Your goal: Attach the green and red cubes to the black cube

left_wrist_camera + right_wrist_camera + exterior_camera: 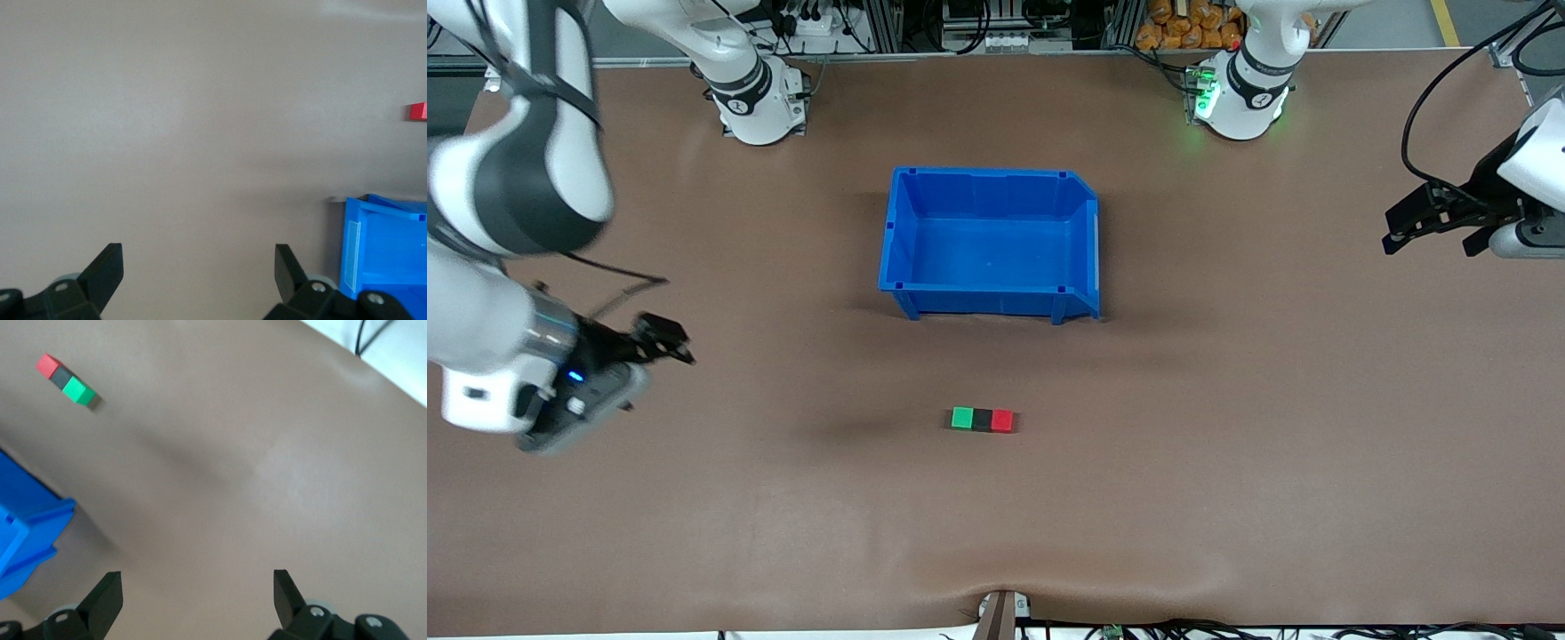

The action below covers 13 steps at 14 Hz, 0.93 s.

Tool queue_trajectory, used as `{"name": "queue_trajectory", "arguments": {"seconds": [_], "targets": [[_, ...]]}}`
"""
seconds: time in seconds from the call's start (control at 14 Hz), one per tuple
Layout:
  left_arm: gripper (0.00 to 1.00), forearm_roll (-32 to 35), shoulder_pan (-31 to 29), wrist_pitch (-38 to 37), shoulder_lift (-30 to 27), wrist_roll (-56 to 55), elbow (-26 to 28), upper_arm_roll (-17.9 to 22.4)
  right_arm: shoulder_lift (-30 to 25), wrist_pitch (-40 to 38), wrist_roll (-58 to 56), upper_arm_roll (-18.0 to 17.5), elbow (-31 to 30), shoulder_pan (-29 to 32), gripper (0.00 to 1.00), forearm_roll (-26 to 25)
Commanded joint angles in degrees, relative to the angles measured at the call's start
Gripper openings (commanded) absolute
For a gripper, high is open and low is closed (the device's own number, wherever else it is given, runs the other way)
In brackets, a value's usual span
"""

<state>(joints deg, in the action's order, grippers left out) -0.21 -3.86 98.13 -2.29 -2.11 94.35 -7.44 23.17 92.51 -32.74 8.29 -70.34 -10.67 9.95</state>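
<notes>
Lowest among the table's objects in the front view, just below the frame's centre, three small cubes sit in one tight row on the brown table [1227, 498]: the green cube [961, 418] toward the right arm's end, the black cube [982, 420] in the middle, and the red cube [1002, 420] toward the left arm's end. Each coloured cube touches a side of the black one. In the right wrist view the same row shows in the upper left corner of the frame, and in the left wrist view only the red cube peeks in at the right edge.

Above the row in the front view, farther from the camera, stands a blue bin [903, 233], upright, with nothing visible inside it.

Both arms are at the frame's sides, well apart from the cubes. At the middle left edge of the front view, the right gripper [665, 340] hangs over bare table with its fingers spread wide and nothing between them. At the right edge, in the upper half, the left gripper [1414, 227] hangs over bare table, its fingers likewise spread and holding nothing.
</notes>
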Motion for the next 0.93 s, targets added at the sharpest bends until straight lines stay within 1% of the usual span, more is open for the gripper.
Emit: {"name": "queue_trajectory", "arguments": {"seconds": [0.0, 0.14, 0.29, 0.43, 0.57, 0.64, 0.71, 0.79, 0.86], "targets": [[1.0, -0.22, -0.27, -0.13, 0.79, -0.35, -1.36, -0.12, -11.37, 1.27, 0.84, -0.91, -13.23, 1.87, 1.0, -0.19], [1.0, -0.31, -0.44, -0.13, 0.79, -0.26, -1.62, -0.12, -14.63, 1.1, 2.85, -1.08, -15.69, 4.06, 1.0, -0.37], [1.0, -0.31, -1.14, -0.21, 0.79, -0.35, -1.62, 0.23, -16.66, -0.22, 3.74, -1.26, -16.93, 6.35, 1.0, -0.63], [1.0, -1.19, -4.47, -1.0, 1.23, 0.26, -1.62, 0.32, -19.03, -0.57, 5.31, -1.35, -18.42, 8.28, 1.0, -1.42], [1.0, -1.45, -4.49, -1.27, 1.76, 0.36, -1.89, 0.32, -22.01, -0.66, 8.99, -2.92, -20.97, 10.13, 1.0, -3.7], [1.0, -1.28, -3.53, -1.36, 1.5, -0.17, -1.89, 0.32, -23.59, -0.83, 11.8, -4.06, -22.11, 10.92, 1.0, -4.84], [1.0, -0.93, -1.0, -1.44, 1.32, -0.26, -1.8, 1.28, -24.92, -1.44, 15.05, -5.29, -23.17, 11.89, 1.0, -5.9], [1.0, -0.75, 2.77, -1.53, 1.23, -0.26, -1.89, 5.03, -25.89, -3.1, 18.91, -6.26, -23.35, 12.77, 1.0, -6.52], [1.0, -0.75, 5.16, -1.62, 0.97, -0.26, -1.97, 7.68, -26.33, -5.03, 22.43, -6.62, -23.35, 12.95, 1.0, -6.7]]}}
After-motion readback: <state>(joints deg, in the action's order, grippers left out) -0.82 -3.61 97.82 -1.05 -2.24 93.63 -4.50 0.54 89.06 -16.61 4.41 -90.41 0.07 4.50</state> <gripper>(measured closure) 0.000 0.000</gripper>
